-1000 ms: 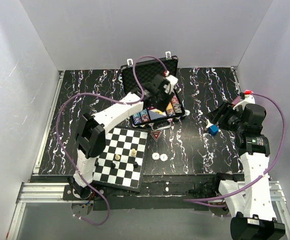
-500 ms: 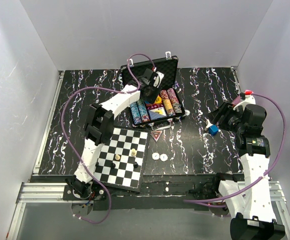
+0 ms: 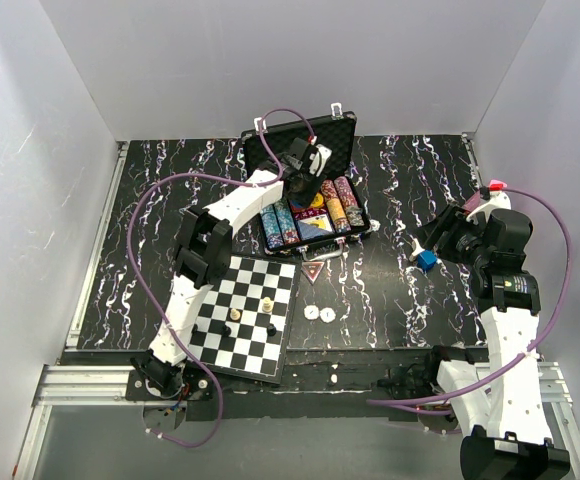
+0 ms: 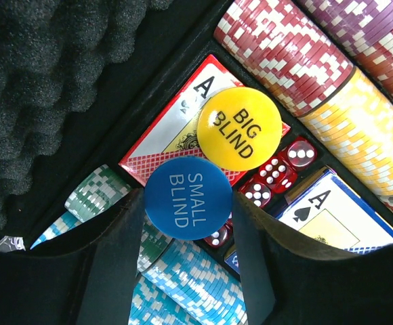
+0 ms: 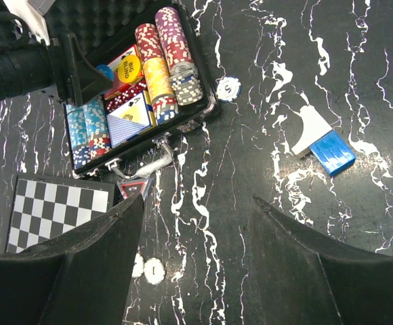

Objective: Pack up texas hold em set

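Briefcase (image 3: 340, 140) lies open at the far middle of the worktop (image 3: 160, 200), chips (image 4: 284, 47) racked inside. Left fingers (image 4: 118, 257) pinch the blue small-blind button (image 4: 188, 198) edgewise over the red dice (image 4: 278, 172), likely to seat it. Right fingers (image 5: 101, 264) hang spread and empty.

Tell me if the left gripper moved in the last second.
Yes. The left gripper, holding the small blind button, shifted left and back toward the briefcase lid.

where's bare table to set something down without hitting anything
Widest bare patch: black marbled tabletop left of the open black foam-lined briefcase, behind the black-and-white chessboard. Another lies between the briefcase and the small blue-and-white block, past a loose round chip. Crowded: in front of the briefcase, around the two white round buttons.
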